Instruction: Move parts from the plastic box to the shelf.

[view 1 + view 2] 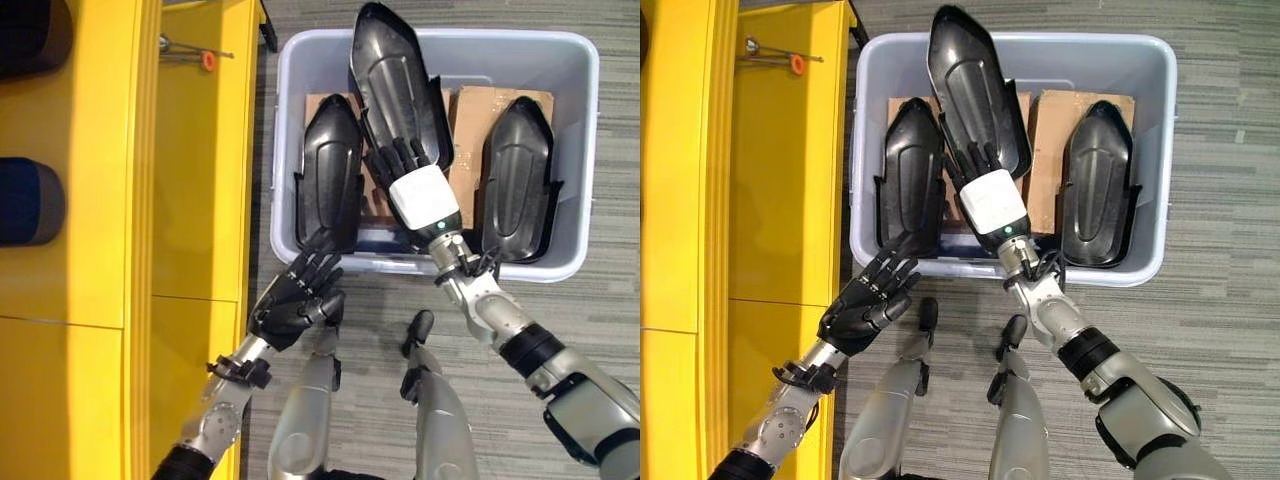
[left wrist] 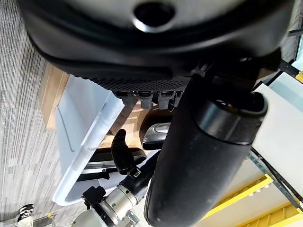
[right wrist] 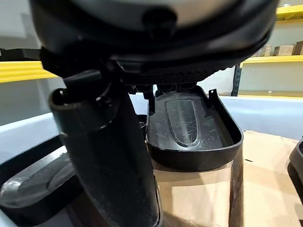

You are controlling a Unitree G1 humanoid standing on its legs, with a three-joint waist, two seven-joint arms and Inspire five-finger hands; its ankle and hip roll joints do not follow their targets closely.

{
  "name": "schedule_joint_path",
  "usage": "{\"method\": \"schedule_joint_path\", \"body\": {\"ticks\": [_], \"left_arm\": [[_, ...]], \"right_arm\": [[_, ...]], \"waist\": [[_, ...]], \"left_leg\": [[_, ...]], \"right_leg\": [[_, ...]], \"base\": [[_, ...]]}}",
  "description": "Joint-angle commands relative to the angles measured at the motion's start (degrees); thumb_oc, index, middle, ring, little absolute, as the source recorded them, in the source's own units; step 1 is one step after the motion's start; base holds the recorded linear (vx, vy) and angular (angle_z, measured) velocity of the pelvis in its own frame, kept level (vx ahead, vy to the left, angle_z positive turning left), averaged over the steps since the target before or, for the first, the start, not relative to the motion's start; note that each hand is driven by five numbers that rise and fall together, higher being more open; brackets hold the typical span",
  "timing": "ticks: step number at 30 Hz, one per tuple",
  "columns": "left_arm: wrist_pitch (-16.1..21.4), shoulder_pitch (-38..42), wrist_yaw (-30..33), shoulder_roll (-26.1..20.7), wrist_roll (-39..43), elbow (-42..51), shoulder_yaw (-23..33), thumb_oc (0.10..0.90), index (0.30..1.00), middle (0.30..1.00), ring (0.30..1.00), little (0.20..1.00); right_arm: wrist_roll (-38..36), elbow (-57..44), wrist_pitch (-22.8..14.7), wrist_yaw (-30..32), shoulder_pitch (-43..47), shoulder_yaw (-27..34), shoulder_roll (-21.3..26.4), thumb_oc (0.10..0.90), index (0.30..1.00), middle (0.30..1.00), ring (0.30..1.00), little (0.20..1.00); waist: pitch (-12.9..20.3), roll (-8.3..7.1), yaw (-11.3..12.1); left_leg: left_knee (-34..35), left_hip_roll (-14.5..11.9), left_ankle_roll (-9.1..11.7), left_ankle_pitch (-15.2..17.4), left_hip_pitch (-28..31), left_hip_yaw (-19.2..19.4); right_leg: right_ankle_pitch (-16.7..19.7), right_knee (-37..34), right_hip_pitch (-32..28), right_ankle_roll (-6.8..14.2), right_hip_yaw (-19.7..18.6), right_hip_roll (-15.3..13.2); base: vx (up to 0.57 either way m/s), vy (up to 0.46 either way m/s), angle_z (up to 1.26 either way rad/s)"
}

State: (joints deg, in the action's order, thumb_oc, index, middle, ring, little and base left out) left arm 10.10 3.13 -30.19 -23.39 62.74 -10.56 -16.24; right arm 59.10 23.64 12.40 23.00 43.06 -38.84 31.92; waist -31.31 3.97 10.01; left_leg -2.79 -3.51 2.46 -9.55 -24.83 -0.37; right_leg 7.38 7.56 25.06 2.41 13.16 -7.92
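- we see the right hand (image 1: 405, 165) open at the near end of a black part (image 1: 395, 85), which rests tilted in the plastic box (image 1: 575, 150)
- the left hand (image 1: 300, 295) hangs with fingers loose and empty, just outside the box's near rim
- two more black parts (image 1: 333, 170) lie on cardboard (image 1: 470, 115) inside – the yellow shelf (image 1: 195, 160) stands left of the box

Glossy black plastic parts (image 1: 398, 85), smooth grey plastic box (image 1: 575, 150), matt brown cardboard (image 1: 470, 120)

Three black parts, one grey plastic box (image 1: 288, 130).
You have one black shell part (image 1: 398, 85) resting tilted in the box; two others (image 1: 333, 170) (image 1: 518, 175) lie inside on cardboard.
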Motion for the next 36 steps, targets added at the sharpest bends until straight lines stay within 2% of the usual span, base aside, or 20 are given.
{"method": "schedule_joint_path", "body": {"ticks": [1,5,7,8,11,15,17,19,21,26,28,31,36], "left_arm": [[2.4,-0.8,-2.2,0.1,1.0,5.7,-0.2,0.9,1.0,1.0,1.0,1.0],[2.1,-0.4,-2.8,0.2,0.9,5.4,-0.5,0.9,1.0,1.0,1.0,1.0],[1.9,-0.2,-2.8,0.1,1.0,5.3,-0.7,0.9,1.0,1.0,1.0,1.0],[1.5,-0.2,-2.9,0.1,0.9,5.2,-0.6,0.9,1.0,1.0,1.0,1.0],[0.7,-0.5,-2.8,0.1,1.3,5.6,-0.5,0.9,1.0,1.0,1.0,1.0],[0.3,-0.8,-3.0,-0.2,1.1,5.8,-0.5,0.9,1.0,1.0,1.0,1.0],[0.2,-1.1,-3.3,-0.1,0.8,6.1,-0.4,0.9,1.0,1.0,1.0,1.0],[-1.1,-1.3,-3.6,-0.1,0.5,6.3,0.1,0.9,1.0,1.0,1.0,1.0],[-1.8,-1.6,-4.3,-0.4,0.3,5.9,0.0,0.9,1.0,1.0,1.0,1.0],[-1.9,-1.6,-4.6,-1.3,-2.4,6.6,-0.1,0.9,1.0,1.0,1.0,1.0],[-2.2,-1.7,-4.4,-1.5,-1.8,6.9,-0.3,0.9,1.0,1.0,1.0,1.0],[-2.0,-1.9,-4.1,-2.0,-1.2,6.8,-0.2,0.9,1.0,1.0,1.0,1.0],[-2.6,-2.1,-4.9,-1.7,-1.7,6.8,0.1,0.9,1.0,1.0,1.0,1.0]], "right_arm": [[2.8,0.2,3.9,4.1,7.7,-1.5,0.8,0.9,1.0,1.0,1.0,1.0],[0.6,6.5,7.6,8.8,9.2,-1.6,0.5,0.9,1.0,1.0,1.0,1.0],[0.3,8.4,8.6,9.0,9.6,-1.3,0.3,0.9,1.0,1.0,1.0,1.0],[-0.2,9.3,10.9,7.4,9.9,-1.2,0.3,0.9,1.0,1.0,1.0,1.0],[-3.7,11.1,10.8,9.8,10.0,-1.2,0.4,0.9,1.0,1.0,1.0,1.0],[-3.7,11.7,10.0,8.7,10.6,-0.4,0.8,0.9,1.0,1.0,1.0,1.0],[-2.9,12.3,8.0,6.4,11.4,-0.7,1.0,0.9,1.0,1.0,1.0,1.0],[1.5,12.3,6.2,1.9,12.1,-2.6,1.4,0.9,1.0,1.0,1.0,1.0],[2.4,13.7,6.7,1.1,13.9,-5.1,1.5,0.9,1.0,1.0,1.0,1.0],[3.7,15.2,8.5,1.5,15.4,-6.6,1.3,0.9,1.0,1.0,1.0,1.0],[4.2,16.0,8.7,2.9,15.8,-6.8,1.6,0.9,1.0,1.0,1.0,1.0],[4.3,16.1,9.0,1.9,16.3,-7.0,1.9,0.9,1.0,1.0,1.0,1.0],[0.6,17.3,12.2,-0.4,15.9,-8.0,2.1,0.9,1.0,1.0,1.0,1.0]], "waist": [[1.5,0.34,1.4],[1.5,0.79,1.9],[1.5,0.9,2.1],[1.5,0.95,2.2],[1.5,0.9,2.4],[1.5,1.05,2.6],[1.5,1.18,2.8],[1.5,1.18,3.1],[1.5,1.29,3.7],[1.5,1.24,4.4],[1.5,1.27,4.6],[1.5,1.1,4.8],[1.5,1.03,4.8]], "left_leg": [[-1.6,0.4,-1.3,2.2,-1.1,-1.5],[-1.8,0.6,-1.4,2.2,-1.7,-1.7],[-1.9,0.6,-1.4,2.2,-1.8,-1.9],[-2.0,0.6,-1.4,2.2,-1.8,-1.9],[-2.0,0.6,-1.4,2.2,-2.1,-2.0],[-2.0,0.7,-1.4,2.2,-2.2,-2.2],[-2.1,0.7,-1.4,2.2,-2.3,-2.3],[-2.4,0.8,-1.4,2.2,-2.6,-2.3],[-2.8,0.9,-1.4,2.2,-3.0,-2.4],[-2.6,1.0,-1.4,2.0,-3.4,-2.8],[-2.5,1.1,-1.4,2.0,-3.3,-2.9],[-2.7,1.2,-1.3,2.1,-3.4,-2.9],[-2.6,1.2,-1.3,2.1,-3.5,-2.7]], "right_leg": [[-8.1,7.6,-1.6,1.4,-0.6,-0.3],[-8.2,7.9,-1.3,1.4,-0.2,-0.4],[-8.3,8.1,-1.2,1.3,-0.1,-0.4],[-8.3,8.2,-1.2,1.4,0.0,-0.4],[-8.3,8.3,-1.0,1.4,0.1,-0.4],[-8.4,8.4,-1.0,1.4,0.3,-0.5],[-8.5,8.7,-0.8,1.3,0.4,-0.6],[-8.6,8.9,-0.7,1.3,0.6,-0.7],[-8.6,9.1,-0.4,1.2,0.8,-0.7],[-8.6,9.1,-0.4,1.3,1.3,-0.6],[-8.6,9.0,-0.5,1.3,1.5,-0.6],[-8.5,8.8,-0.7,1.4,1.7,-0.7],[-8.6,8.9,-0.4,1.5,1.7,-0.8]], "base": [[0.0,0.0,0.0],[0.0,0.0,0.0],[0.01,-0.008,0.02],[0.03,-0.021,0.04],[0.01,-0.006,0.01],[0.02,-0.011,0.04],[0.02,-0.004,0.06],[0.01,-0.006,0.02],[0.0,0.0,0.0],[0.0,-0.014,0.03],[0.0,0.0,0.0],[0.0,0.0,0.0],[0.0,0.0,0.0]]}}
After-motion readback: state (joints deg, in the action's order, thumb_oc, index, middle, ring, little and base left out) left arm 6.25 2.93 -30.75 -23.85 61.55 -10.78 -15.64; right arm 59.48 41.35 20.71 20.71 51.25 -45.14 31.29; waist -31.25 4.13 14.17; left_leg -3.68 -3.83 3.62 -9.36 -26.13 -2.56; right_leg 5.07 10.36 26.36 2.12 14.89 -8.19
